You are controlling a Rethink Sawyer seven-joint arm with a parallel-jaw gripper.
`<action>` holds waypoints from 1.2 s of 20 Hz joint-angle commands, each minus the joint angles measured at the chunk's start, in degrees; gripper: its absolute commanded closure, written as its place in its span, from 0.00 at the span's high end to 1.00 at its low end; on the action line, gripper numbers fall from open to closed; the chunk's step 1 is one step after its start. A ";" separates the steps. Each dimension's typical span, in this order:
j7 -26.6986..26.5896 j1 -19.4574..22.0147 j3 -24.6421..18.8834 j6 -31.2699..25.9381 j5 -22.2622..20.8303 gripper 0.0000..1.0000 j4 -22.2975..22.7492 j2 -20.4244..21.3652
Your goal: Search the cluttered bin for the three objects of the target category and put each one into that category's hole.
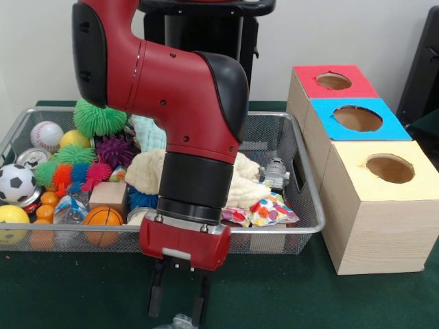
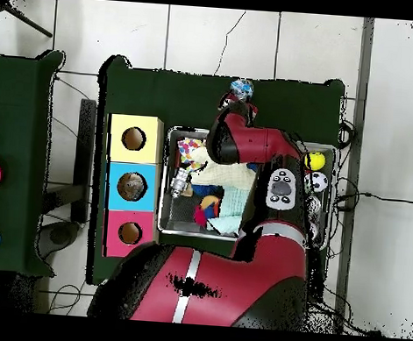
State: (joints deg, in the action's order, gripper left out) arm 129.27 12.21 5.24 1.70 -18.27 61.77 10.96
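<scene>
Looking at the front view, you are seeing the red and black arm (image 1: 175, 116) filling the middle of the frame, its gripper (image 1: 179, 299) hanging at the bottom centre, outside the wire mesh bin (image 1: 302, 205) and over the dark green worktop (image 1: 288, 295). Its two black fingers (image 1: 156, 295) are pointing down and fully open, and a small bluish, crinkly object (image 1: 180, 321) is sitting just below their tips at the bottom edge; you cannot tell whether the fingers are touching it. In the overhead view the same bluish object (image 2: 241, 89) is showing at the upper centre, above the bin's rim on the green cloth.

The bin is lying across the left and centre of the front view, crowded with things: a white baseball (image 1: 46, 136), a black and white toy football (image 1: 16, 183), an orange mini basketball (image 1: 103, 224), a green spiky rubber ball (image 1: 98, 116), a purple spiky ball (image 1: 115, 150), a cream cloth (image 1: 147, 171), a patterned fabric piece (image 1: 264, 211) and a small grey metal fitting (image 1: 276, 171).

At the right of the front view, three pale wooden boxes are standing in a row, touching one another: the red-topped box (image 1: 333, 82) uppermost, the blue-topped box (image 1: 354, 118) in the middle, the yellow-topped box (image 1: 384, 171) lowest, each with a round hole in its top.
</scene>
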 commanded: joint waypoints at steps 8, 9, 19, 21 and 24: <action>4.29 0.00 -4.22 3.78 -1.36 1.00 4.59 -0.72; 4.20 0.14 -4.58 3.66 -1.47 1.00 4.79 -0.65; 3.39 1.87 -7.78 2.64 -2.37 1.00 6.00 -0.49; 3.23 2.34 -8.55 2.48 -2.58 1.00 6.33 -0.47; 3.65 2.45 -8.92 2.54 -2.26 1.00 6.80 -0.63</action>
State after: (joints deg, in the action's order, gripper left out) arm 129.27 12.67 2.68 4.37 -18.27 62.53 10.97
